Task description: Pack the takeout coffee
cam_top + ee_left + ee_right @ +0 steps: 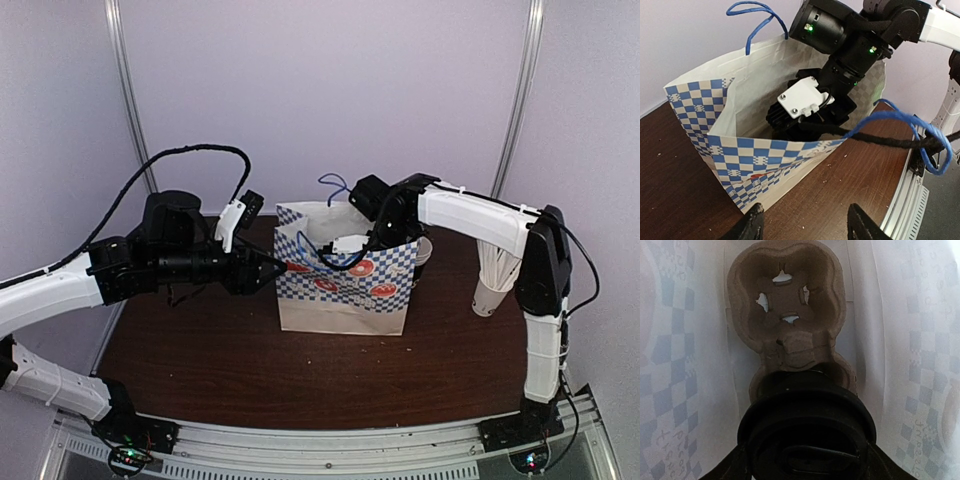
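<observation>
Inside the blue-and-white checked paper bag (345,295), my right gripper (807,462) is shut on the takeout coffee (807,425). Its fingers press both sides of the round black lid. The cup's body is hidden under the lid, and it sits at the near pocket of a brown pulp cup carrier (785,300) on the bag's floor. My left gripper (807,222) stands open just outside the bag's (740,150) near corner, above the table with nothing between its fingers. From above, my left gripper (272,270) is at the bag's left edge.
The bag's white walls close in on both sides of the right gripper. Blue cord handles (920,130) stick out from the bag's rim, one crossed by a black cable. A paper cup of white straws stands at the right, by the right arm.
</observation>
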### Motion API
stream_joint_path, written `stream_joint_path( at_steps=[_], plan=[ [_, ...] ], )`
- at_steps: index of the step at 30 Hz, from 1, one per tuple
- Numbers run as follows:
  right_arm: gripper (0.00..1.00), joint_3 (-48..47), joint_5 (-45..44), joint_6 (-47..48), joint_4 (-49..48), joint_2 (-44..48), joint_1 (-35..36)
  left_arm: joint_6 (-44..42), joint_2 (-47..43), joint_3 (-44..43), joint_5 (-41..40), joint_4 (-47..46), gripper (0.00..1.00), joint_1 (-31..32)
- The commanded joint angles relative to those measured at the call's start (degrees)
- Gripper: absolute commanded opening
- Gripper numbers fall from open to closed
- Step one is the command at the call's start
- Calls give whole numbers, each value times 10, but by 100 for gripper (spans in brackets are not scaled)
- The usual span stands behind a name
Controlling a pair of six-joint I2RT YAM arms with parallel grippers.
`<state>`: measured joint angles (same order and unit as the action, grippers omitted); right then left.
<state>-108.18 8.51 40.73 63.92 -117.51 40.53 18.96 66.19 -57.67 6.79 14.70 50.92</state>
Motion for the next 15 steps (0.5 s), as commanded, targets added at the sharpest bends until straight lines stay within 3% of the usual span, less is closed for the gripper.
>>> stream_joint_path(
  at_steps=[1, 9, 15],
  plan=[
    [56, 58, -100, -45, -25, -32, 14, 0, -5, -7, 16, -23, 58, -7],
    [57, 40, -60, -67, -7, -31, -25, 0, 3, -11, 23, -23, 58, -12],
    [59, 39, -51, -58, 3, -39, -1, 4, 3, -8, 24, -25, 58, -13]
  ],
)
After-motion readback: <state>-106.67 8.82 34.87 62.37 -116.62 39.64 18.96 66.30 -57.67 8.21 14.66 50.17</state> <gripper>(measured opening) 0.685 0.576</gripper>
